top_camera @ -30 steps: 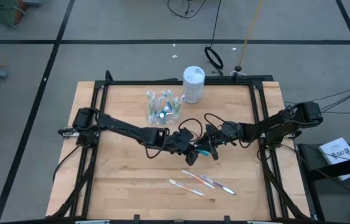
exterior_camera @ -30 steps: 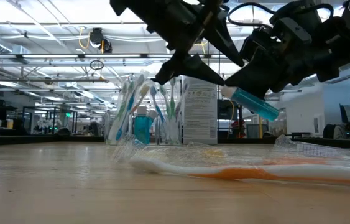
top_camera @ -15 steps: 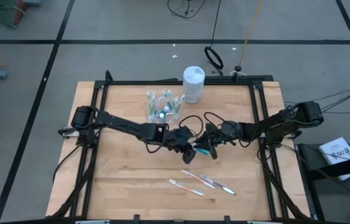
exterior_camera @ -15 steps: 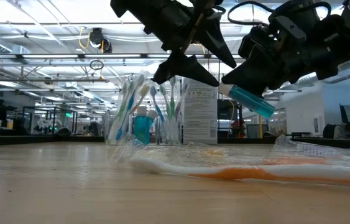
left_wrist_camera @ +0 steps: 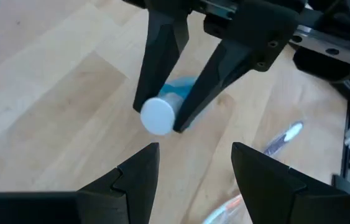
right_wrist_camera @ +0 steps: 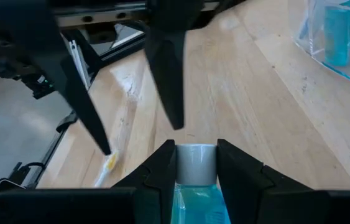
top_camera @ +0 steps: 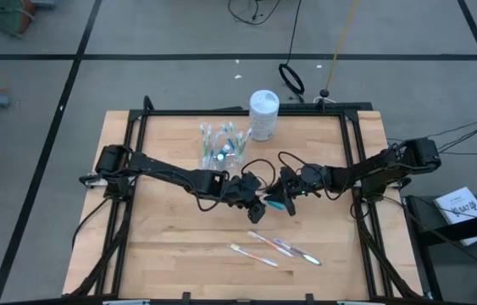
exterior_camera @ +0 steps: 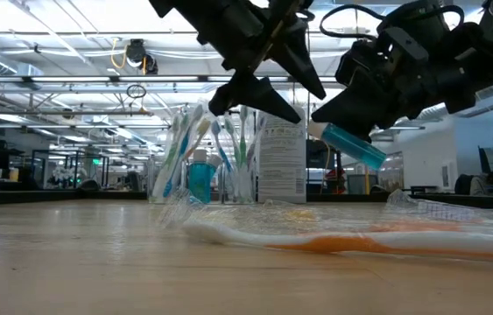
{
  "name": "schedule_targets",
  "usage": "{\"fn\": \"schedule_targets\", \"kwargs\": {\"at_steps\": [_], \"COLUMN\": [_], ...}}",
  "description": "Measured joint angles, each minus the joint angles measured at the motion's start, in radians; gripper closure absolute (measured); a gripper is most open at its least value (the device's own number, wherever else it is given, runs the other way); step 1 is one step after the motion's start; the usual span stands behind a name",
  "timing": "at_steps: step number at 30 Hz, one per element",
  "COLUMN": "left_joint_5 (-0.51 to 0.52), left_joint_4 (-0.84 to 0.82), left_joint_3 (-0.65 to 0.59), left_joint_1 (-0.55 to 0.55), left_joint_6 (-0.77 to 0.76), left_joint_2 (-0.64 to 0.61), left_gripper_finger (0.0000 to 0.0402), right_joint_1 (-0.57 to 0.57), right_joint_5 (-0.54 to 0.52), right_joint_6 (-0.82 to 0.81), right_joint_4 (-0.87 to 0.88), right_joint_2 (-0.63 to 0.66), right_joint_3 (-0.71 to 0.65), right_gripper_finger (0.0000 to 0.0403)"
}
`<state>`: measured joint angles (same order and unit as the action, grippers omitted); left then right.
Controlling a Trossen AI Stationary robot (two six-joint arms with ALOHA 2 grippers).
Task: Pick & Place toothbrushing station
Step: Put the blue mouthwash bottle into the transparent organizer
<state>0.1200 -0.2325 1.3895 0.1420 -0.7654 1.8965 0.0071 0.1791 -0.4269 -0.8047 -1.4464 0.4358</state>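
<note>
Right gripper [right_wrist_camera: 190, 163] holds the teal toothpaste tube [exterior_camera: 351, 145] in its fingers, above mid-table, white cap toward the left gripper [left_wrist_camera: 193, 158], whose fingers are spread wide just short of it. Risks, as I judge them: a misaligned handoff knocks the tube loose; releasing early drops it onto the toothbrushes [top_camera: 276, 248] near the front. The clear cup [top_camera: 223, 146] sits at the far side, left of the white canister [top_camera: 263, 114]. Wood table [top_camera: 166, 241], black frame, grey floor; workshop behind.

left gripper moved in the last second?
Yes, slightly. In the low view the left gripper has shifted away from the toothpaste tube, judged against the white canister behind it.
</note>
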Motion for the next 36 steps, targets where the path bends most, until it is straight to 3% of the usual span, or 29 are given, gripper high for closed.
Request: {"fn": "schedule_targets", "kwargs": {"at_steps": [8, 15, 19, 24, 36], "left_joint_5": [0.015, 0.117, 0.114, 0.127, 0.138], "left_joint_4": [-0.044, -0.007, 0.131, 0.157, 0.235], "left_joint_3": [0.000, 0.000, 0.001, 0.002, 0.000], "left_joint_1": [0.025, 0.024, 0.030, 0.029, 0.016], "left_joint_6": [-0.090, -0.121, -0.050, -0.021, 0.081], "left_joint_2": [0.000, 0.000, 0.000, 0.000, 0.000], "left_gripper_finger": [0.0195, 0.0195, 0.0195, 0.0195, 0.0195], "right_joint_1": [0.000, 0.003, 0.028, 0.048, 0.069], "right_joint_5": [0.003, 0.003, -0.049, -0.081, -0.081], "right_joint_6": [-0.006, -0.059, -0.025, -0.008, -0.006], "right_joint_4": [0.002, -0.092, -0.198, -0.354, -0.318], "right_joint_2": [0.013, 0.034, 0.034, 0.034, 0.033], "right_joint_3": [-0.002, -0.002, -0.002, -0.001, -0.002], "right_gripper_finger": [0.0311, 0.0311, 0.0311, 0.0311, 0.0311]}}
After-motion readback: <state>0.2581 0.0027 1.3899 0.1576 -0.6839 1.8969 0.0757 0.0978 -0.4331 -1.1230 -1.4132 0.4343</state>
